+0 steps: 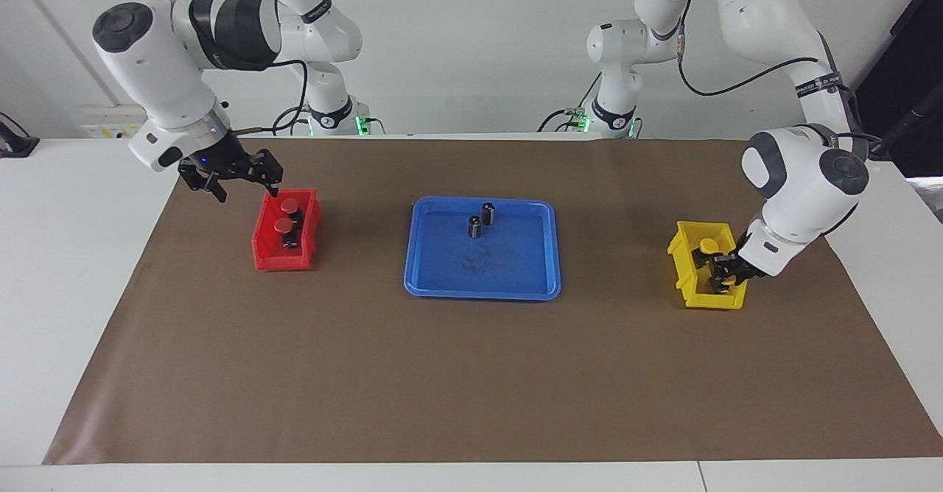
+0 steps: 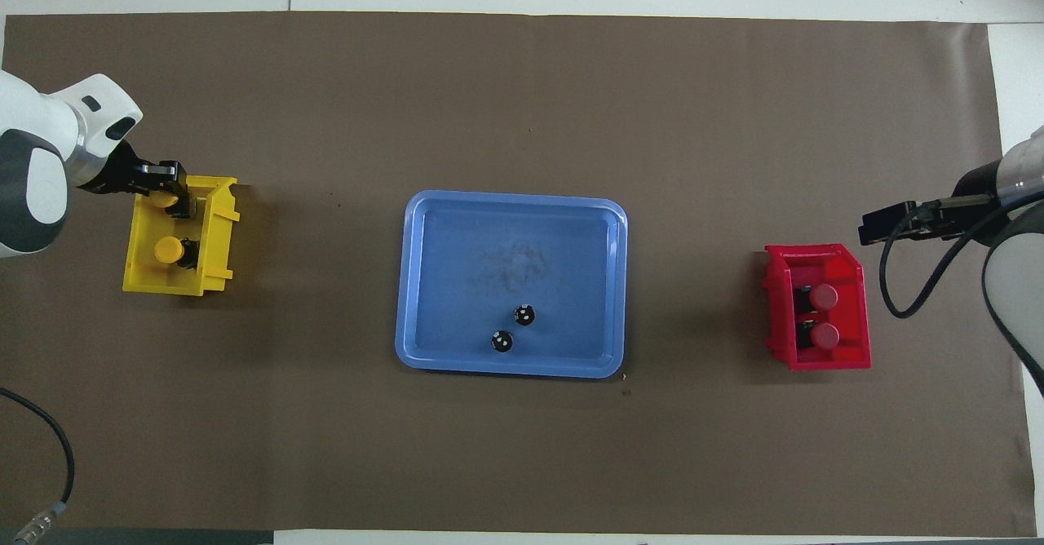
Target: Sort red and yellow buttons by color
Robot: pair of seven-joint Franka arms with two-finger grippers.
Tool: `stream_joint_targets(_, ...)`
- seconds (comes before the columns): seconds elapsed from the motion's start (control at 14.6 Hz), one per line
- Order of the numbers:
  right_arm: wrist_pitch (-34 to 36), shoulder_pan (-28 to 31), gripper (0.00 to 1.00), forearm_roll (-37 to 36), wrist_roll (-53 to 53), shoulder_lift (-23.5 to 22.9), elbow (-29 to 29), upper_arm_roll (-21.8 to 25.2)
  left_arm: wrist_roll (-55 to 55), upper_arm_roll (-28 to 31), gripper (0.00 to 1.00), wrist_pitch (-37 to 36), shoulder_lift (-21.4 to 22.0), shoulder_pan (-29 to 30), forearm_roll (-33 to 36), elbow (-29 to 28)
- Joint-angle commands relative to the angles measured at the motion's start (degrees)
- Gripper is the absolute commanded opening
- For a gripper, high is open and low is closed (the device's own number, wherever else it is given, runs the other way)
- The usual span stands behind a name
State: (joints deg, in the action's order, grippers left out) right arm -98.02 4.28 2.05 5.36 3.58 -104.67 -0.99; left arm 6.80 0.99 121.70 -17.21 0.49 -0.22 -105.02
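At mid-table sits the blue tray, and everything else is placed from it. Two dark cylinders stand upright inside the tray, close together, in the part nearer the robots.

Toward the right arm's end of the table from the tray is the red bin. Both red buttons rest inside it, one just nearer the robots than the other, caps up. The right gripper hangs in the air beside that bin, over the brown mat at the bin's corner farther from the robots, touching nothing; its fingers stand apart and hold nothing.

Toward the left arm's end of the table from the tray is the yellow bin. One yellow button sits free in the bin's nearer-the-robots half. The other yellow button is in the half farther from the robots, where the left gripper reaches down into the bin. Its fingers sit on either side of that button, but whether they clamp it or have let go cannot be told from either view.
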Motion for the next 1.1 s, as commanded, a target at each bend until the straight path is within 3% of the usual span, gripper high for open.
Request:
stream_joint_targets(0.0,4.14,1.77,1.00,-0.73,-0.87,-1.47,5.43,-0.07,0.67,-0.46,0.01,3.10,0.52,-0.32,0.57,-2.90)
stream_joint_targets(0.34,10.99,2.57,1.00,-1.34,-0.96,-1.56,13.60,0.20,1.37,-0.55,0.02,3.01,0.60,-0.93,0.57,-3.69)
stream_joint_targets(0.41,12.58,2.92,1.00,-2.39,-0.88,-1.65,15.27,0.20,1.37,-0.55,0.10,3.10,0.69,-0.93,0.57,-3.70)
stream_joint_targets(0.48,13.81,2.84,1.00,-5.70,-0.61,-2.17,17.20,0.02,1.29,-0.55,0.35,3.01,0.60,-0.93,0.57,-3.61)
stream_joint_targets(0.75,13.04,2.22,1.00,-6.09,-0.79,-2.44,15.46,0.02,1.37,-0.55,0.51,2.40,0.60,-0.76,0.57,-3.17)
stream_joint_targets(1.03,14.70,3.10,1.00,-3.45,-0.17,-2.44,16.16,0.28,1.29,-0.55,0.58,1.35,0.87,-0.76,0.48,-2.82)
